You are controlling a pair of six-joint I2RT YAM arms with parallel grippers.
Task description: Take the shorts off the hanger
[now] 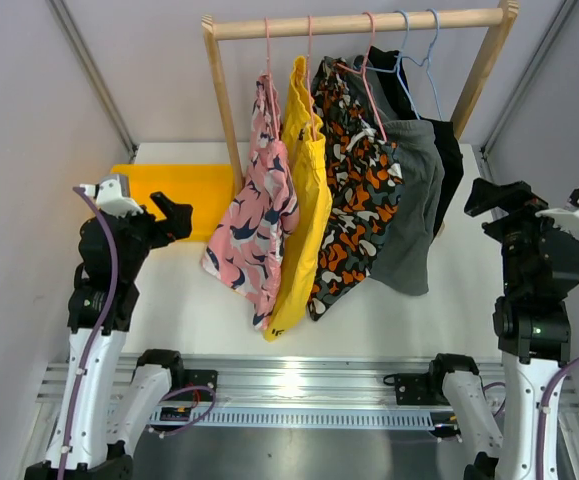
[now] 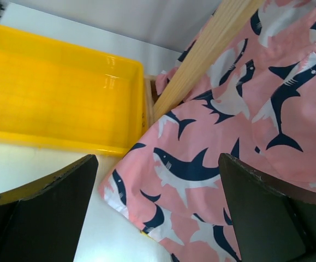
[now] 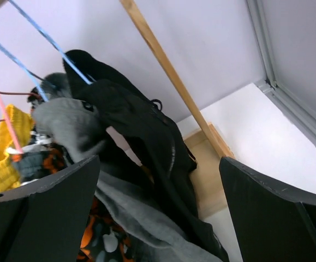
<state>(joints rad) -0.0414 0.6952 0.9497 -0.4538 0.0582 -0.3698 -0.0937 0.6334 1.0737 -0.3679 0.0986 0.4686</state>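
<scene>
Left pincer (image 1: pixel 172 218): jaws are spread fully and nothing is held. It is poised above the counter (image 1: pixel 199 300), just in front of the yellow bin (image 1: pixel 169 185), and aimed toward the pink shark-print shorts (image 2: pixel 201 164) (the lower hem is seen close in the wrist view, beside the rack's wooden post (image 2: pixel 207 54)).

Five pairs are noted on wire hangers (image 1: pixel 267 50) along the wooden rail (image 1: pixel 359 22), none yet removed. After the pink pair come the yellow shorts (image 1: pixel 304 200), camouflage shorts (image 1: pixel 359 200), grey shorts (image 1: pixel 414 200) and black shorts (image 1: pixel 451 160). The garments are packed closely and overlap one another. How the waistbands are fixed to the hangers cannot be made out.

Right pincer (image 1: pixel 489 197): likewise spread fully and empty, held just right of the black pair.

Risks judged from here:
- The hanger could be dragged off the rail along with the garment by a plain downward pull on the hem.
- The rack could be tilted by a sideways tug.
- A neighbouring pair could be pinched together with the target. Grey and black are most exposed, since they lie against each other.
- A bite on loose hem fabric alone may slip.
</scene>
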